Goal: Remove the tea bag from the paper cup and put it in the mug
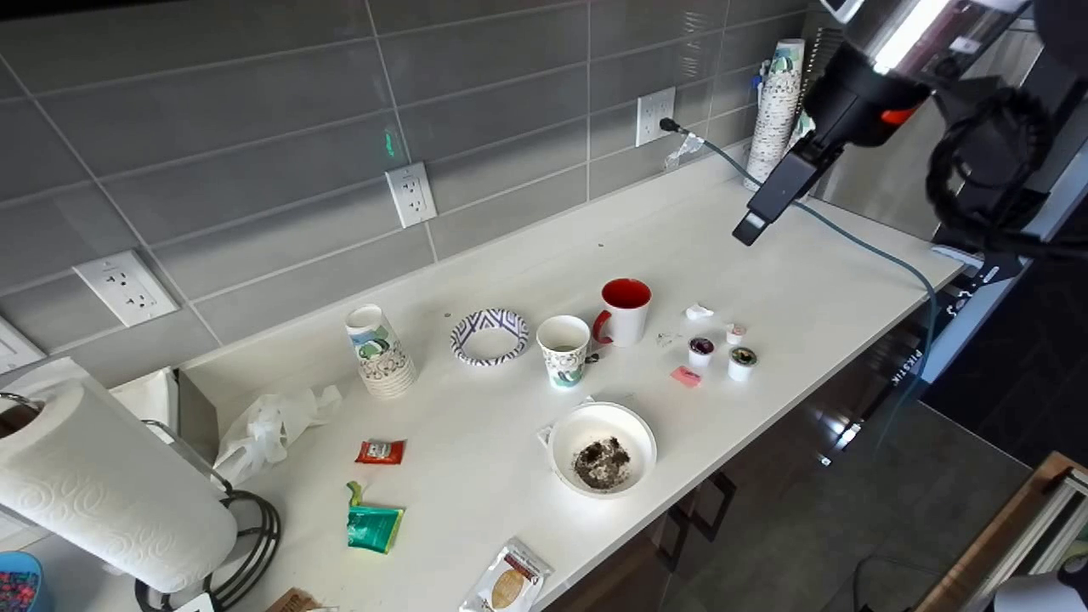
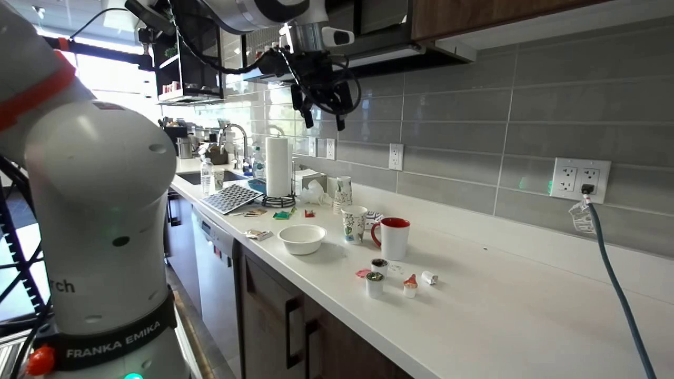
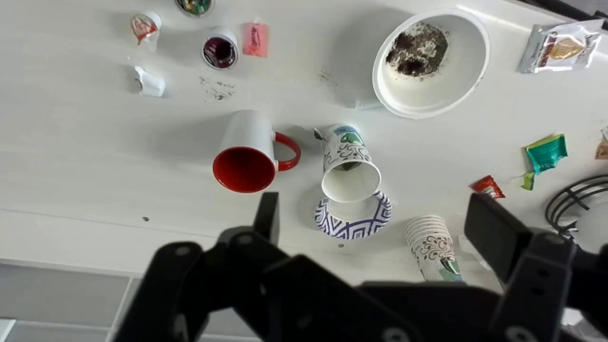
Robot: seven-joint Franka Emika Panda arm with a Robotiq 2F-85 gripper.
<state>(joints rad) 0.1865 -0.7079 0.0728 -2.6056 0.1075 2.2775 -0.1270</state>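
The paper cup (image 1: 564,364) stands upright on the counter in both exterior views (image 2: 354,226). It is white with a printed pattern and pale inside; it also shows in the wrist view (image 3: 348,147). A dark shape inside it looks like the tea bag (image 3: 350,166), partly hidden by the near rim. A small dark tag (image 3: 318,135) sits beside the cup. The mug (image 1: 627,325), white with red inside and red handle, stands close to the cup (image 2: 395,242) (image 3: 248,130). My gripper (image 2: 325,125) is open and empty, high above the counter; its fingers are wide apart in the wrist view (image 3: 377,216).
A patterned bowl (image 1: 460,347) and a cup stack (image 1: 387,361) stand near the wall. A white bowl (image 1: 642,463) with dark grounds stands near the front edge. Small pods (image 1: 741,365), a red packet (image 1: 380,451), a green packet (image 1: 374,529) and a paper towel roll (image 1: 110,493) are around.
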